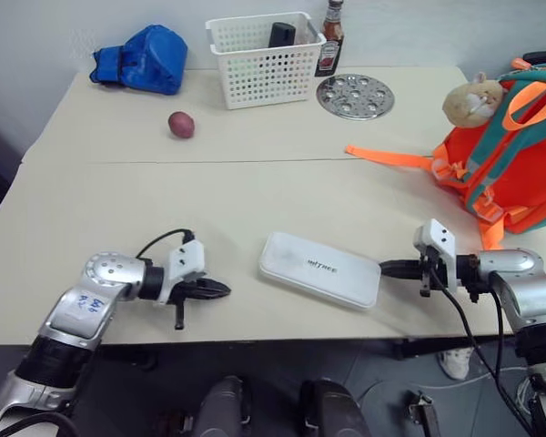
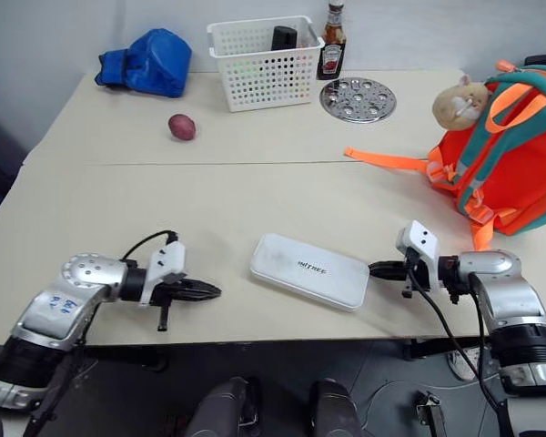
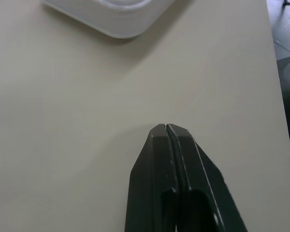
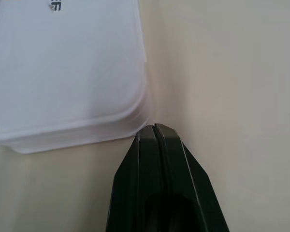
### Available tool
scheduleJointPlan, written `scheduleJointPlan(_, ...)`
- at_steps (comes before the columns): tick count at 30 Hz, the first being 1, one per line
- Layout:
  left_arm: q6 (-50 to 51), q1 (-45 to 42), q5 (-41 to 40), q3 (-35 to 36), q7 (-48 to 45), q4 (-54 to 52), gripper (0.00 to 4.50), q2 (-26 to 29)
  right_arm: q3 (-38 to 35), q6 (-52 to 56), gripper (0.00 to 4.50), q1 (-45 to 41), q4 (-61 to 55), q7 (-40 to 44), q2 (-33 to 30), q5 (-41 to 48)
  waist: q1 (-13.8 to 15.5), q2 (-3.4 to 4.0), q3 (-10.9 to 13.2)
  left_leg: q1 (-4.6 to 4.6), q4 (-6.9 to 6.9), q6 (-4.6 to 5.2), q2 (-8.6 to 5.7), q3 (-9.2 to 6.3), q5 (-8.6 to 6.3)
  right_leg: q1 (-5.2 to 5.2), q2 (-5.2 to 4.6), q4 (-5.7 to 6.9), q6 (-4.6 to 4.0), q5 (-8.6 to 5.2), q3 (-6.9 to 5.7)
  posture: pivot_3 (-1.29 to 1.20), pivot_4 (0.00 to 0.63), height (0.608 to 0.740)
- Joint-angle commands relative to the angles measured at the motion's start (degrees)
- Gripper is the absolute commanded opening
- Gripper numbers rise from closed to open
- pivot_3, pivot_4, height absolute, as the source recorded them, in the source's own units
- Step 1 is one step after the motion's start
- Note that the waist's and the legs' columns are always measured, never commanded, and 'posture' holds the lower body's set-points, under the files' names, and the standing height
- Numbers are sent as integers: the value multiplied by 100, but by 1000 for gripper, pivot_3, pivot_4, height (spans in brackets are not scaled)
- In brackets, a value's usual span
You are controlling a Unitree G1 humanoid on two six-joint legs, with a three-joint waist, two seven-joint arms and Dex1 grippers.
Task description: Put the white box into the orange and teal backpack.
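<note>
On the near left of the beige surface, the left pincer lies low over the top with its two black fingers pressed together, holding nothing, its tip aimed toward the white box and apart from it. Farther back on that side sits a blue bag, and nearer the middle a small reddish potato. Behind that stands a white perforated basket with a dark object inside, a sauce bottle just beside it, and a round perforated metal disc lying flat next to the bottle.

Near the front edge, between the two arms, the white box lies flat and slightly askew, its small dark lettering facing up. The right pincer is likewise closed tight and empty, its tip just beside the box's rounded corner; whether it touches cannot be told.

At the far right rests the orange and teal backpack, a tan plush toy on its top, an orange strap trailing leftward across the surface.
</note>
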Motion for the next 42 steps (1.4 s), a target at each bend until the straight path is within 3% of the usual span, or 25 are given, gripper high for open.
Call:
scheduleJointPlan(1,-400,-650,165,30,303,611,16,-416,-166,65,0,252,-371,232,-225,151,56,-2,0,-3,2,6,-3,1,0,0,-2,-4,0,0,1,0,150,740)
scheduleJointPlan(7,-758,-1541,508,-469,343,1610,16,-1293,-255,429,0,630,-1059,343,-317,406,54,-4,-1,-10,14,14,-3,15,-6,-7,7,4,14,8,2,0,150,740)
scheduleJointPlan(12,-799,-1661,585,-566,210,1778,16,-1478,-349,654,0,714,-1330,271,-317,503,-59,-6,0,-6,23,13,5,30,-6,-13,13,12,15,8,-5,0,150,740)
scheduleJointPlan(18,-536,-1404,483,-669,-161,1329,16,-1336,-365,902,0,587,-1536,18,-97,678,-86,-6,0,-6,24,12,5,24,-6,-12,10,17,15,8,5,0,150,740)
scheduleJointPlan(25,-129,-993,337,-527,-272,578,16,-1090,-188,600,0,-126,-827,-467,327,310,-95,-7,0,-1,29,7,6,22,-8,-14,7,34,15,8,13,0,150,740)
scheduleJointPlan(34,476,-621,328,69,312,350,16,-800,-9,446,0,-369,-517,-277,316,62,-90,-6,0,-8,34,8,6,11,-8,-14,5,36,15,8,9,0,150,740)
scheduleJointPlan(37,1254,-448,-23,534,452,325,534,-564,43,214,0,-346,-419,-175,205,-78,-118,-7,0,-7,34,7,8,10,-9,-15,7,41,15,8,9,0,150,740)
scheduleJointPlan(42,3357,-308,-1296,1405,538,-206,2130,-421,86,14,0,-429,-235,-133,217,-214,-148,-8,2,-6,31,4,10,7,-11,-18,7,44,15,8,8,0,150,740)
